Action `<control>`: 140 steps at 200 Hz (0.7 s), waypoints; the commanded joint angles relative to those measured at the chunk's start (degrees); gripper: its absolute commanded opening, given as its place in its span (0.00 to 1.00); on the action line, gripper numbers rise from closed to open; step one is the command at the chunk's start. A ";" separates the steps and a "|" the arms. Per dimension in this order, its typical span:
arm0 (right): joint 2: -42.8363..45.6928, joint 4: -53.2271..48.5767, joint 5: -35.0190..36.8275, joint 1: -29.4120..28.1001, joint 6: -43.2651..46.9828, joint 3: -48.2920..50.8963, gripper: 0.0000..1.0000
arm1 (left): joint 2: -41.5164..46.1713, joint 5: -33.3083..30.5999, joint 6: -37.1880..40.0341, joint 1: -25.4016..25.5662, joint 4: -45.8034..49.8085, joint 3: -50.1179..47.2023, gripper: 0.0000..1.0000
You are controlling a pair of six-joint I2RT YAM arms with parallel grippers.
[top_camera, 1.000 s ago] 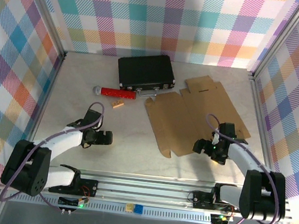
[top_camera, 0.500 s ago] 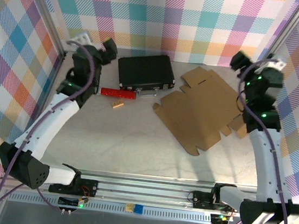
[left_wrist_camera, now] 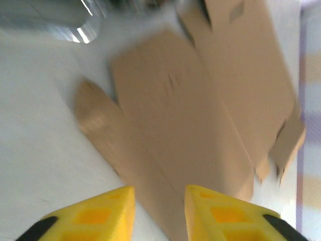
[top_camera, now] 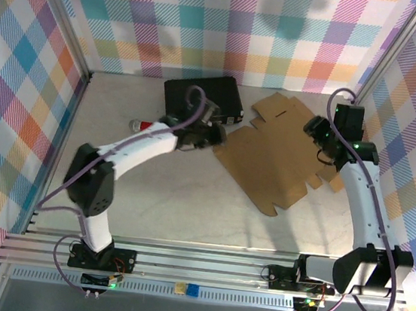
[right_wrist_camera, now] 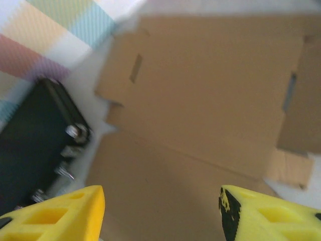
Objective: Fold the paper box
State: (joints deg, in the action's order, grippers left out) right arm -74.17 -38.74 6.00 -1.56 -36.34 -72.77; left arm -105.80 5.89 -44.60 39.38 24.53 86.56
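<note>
The paper box (top_camera: 277, 152) lies flat and unfolded on the table, a brown die-cut sheet with flaps at right of centre. My left gripper (top_camera: 216, 135) hangs at the sheet's left corner, by the black case. In the blurred left wrist view its yellow fingers (left_wrist_camera: 113, 208) stand apart, open, over the paper box (left_wrist_camera: 200, 115) with nothing held. My right gripper (top_camera: 316, 129) hovers over the sheet's back right part. Its fingers (right_wrist_camera: 75, 208) are spread wide, open, above the paper box (right_wrist_camera: 210, 100).
A black hard case (top_camera: 200, 98) with metal fittings lies just behind the sheet's left corner, also at the left of the right wrist view (right_wrist_camera: 35, 135). A red cylinder (top_camera: 145, 126) peeks out beside the left arm. Checked walls enclose the table; a metal rail (top_camera: 203, 257) runs along the front.
The left arm swung from the back left corner to the sheet's left corner. The right gripper dropped from the back right corner to over the sheet. The sheet has stayed put over the last half second.
</note>
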 commanded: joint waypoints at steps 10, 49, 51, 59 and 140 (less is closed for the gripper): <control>-1.44 -2.55 -6.11 1.21 -6.22 3.54 0.61 | -12.08 8.77 -4.01 5.38 0.86 9.81 0.27; -4.66 -2.15 -7.64 1.90 -6.27 5.65 0.60 | -25.06 10.10 -6.92 10.08 -0.01 20.50 0.26; -4.84 -2.24 -7.77 1.91 -6.22 5.50 0.60 | -25.60 10.06 -7.02 10.21 -0.01 20.86 0.26; -5.47 -2.31 -8.17 2.05 -5.86 5.07 0.60 | -27.53 10.03 -7.42 10.54 0.37 21.72 0.26; -9.25 -6.80 -8.61 3.35 0.30 0.24 0.73 | -16.22 1.23 -1.54 7.33 6.73 -0.15 0.23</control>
State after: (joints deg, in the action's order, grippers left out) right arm -82.26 -42.74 -1.19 1.37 -39.33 -70.54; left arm -126.85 11.62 -49.34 49.19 24.51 94.08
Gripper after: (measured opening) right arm 0.715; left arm 0.231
